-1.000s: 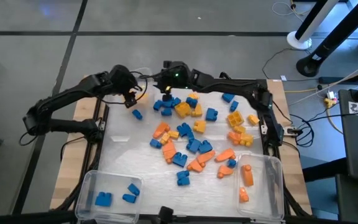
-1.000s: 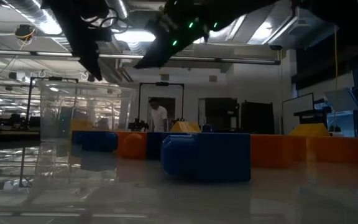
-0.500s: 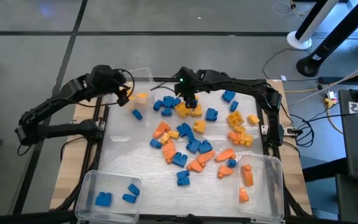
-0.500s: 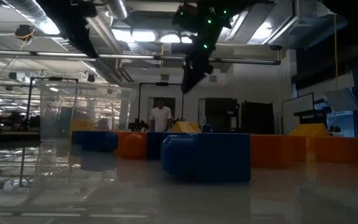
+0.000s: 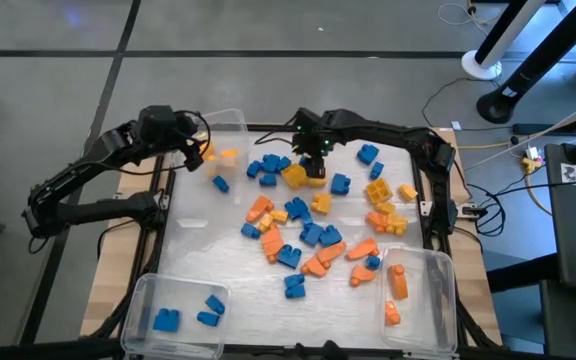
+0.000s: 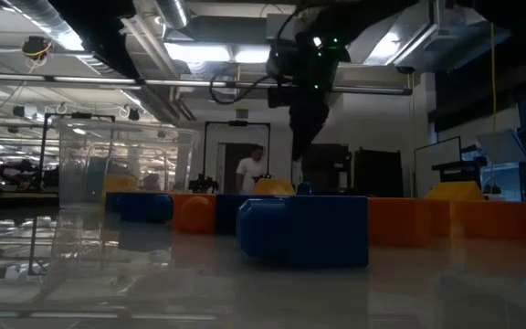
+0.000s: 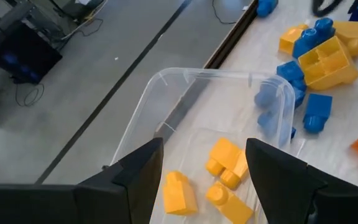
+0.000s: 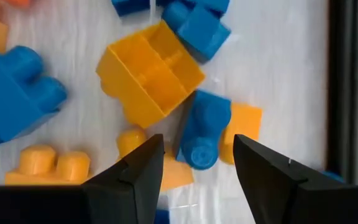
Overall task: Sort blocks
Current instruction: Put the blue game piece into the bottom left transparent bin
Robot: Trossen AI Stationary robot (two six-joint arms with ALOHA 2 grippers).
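From above, I judge the sorting barely begun. Three blue bricks lie in the near-left bin (image 5: 148, 300), two orange ones in the near-right bin (image 5: 438, 290), and a few yellow ones in the far bin (image 5: 230, 122) under my left gripper (image 5: 200, 152). Most of the blocks (image 5: 313, 215) are loose on the table (image 5: 208, 240), blue, orange and yellow mixed together. My right gripper (image 5: 315, 160) hangs over the far end of that heap.

From table height, my right gripper (image 6: 301, 155) points down above the bricks (image 6: 304, 228) without touching them; I cannot make out my left fingers here.

Through my left wrist, my fingers (image 7: 145, 168) stand wide apart and empty, with three yellow bricks (image 7: 219, 177) in the clear bin (image 7: 166, 93) between and just beyond them.

Through my right wrist, my fingers (image 8: 145, 165) are spread well apart, gripping nothing. A blue brick (image 8: 202, 134) sits between the tips, a large yellow brick (image 8: 149, 78) just beyond, and small yellow pieces (image 8: 244, 127) touching the blue one.
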